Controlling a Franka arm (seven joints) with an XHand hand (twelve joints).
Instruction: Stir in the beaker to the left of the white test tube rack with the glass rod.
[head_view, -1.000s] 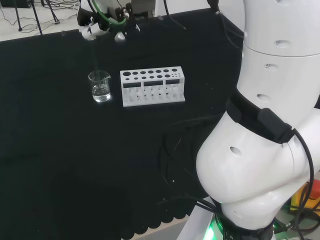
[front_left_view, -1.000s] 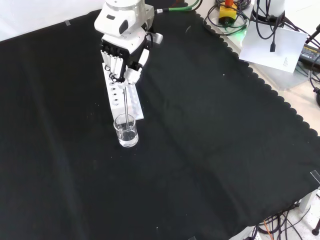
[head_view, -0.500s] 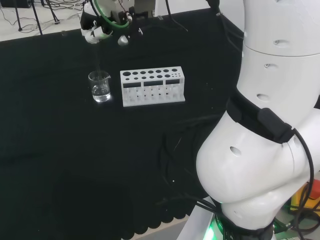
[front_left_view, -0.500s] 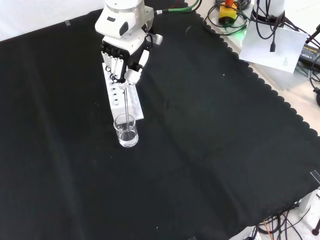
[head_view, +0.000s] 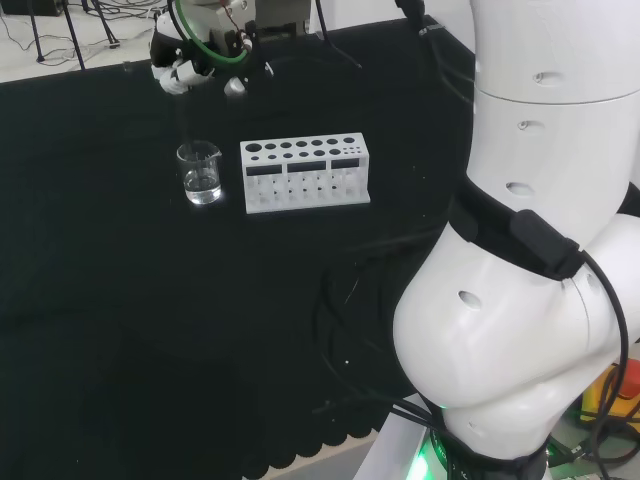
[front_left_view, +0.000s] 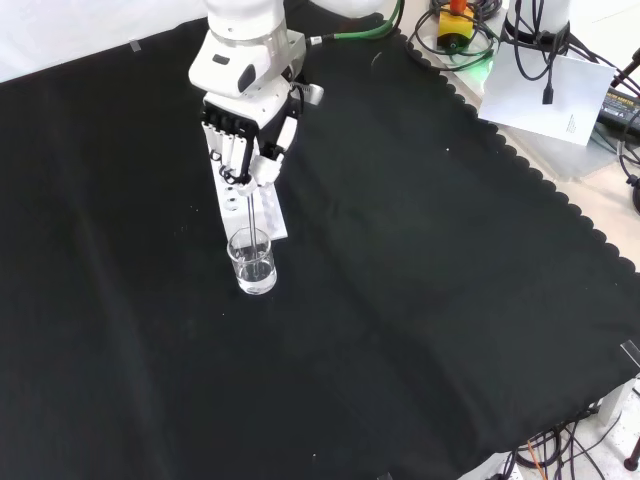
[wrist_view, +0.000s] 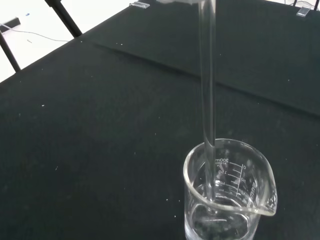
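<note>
A: Room round the hand (front_left_view: 243, 128)?
B: Bare black cloth (front_left_view: 420, 250) all sides; white test tube rack (head_view: 305, 172) just beside.
A: Grip?
B: Fingers curled on smooth glass rod (wrist_view: 207, 95), tip dipped in clear spouted beaker (wrist_view: 227, 195) below.

Clear glossy glass beaker (wrist_view: 227, 192), rod (wrist_view: 207, 95); matt black cloth (front_left_view: 420, 300).

Head, front and close wrist views share the beaker (wrist_view: 227, 192).
</note>
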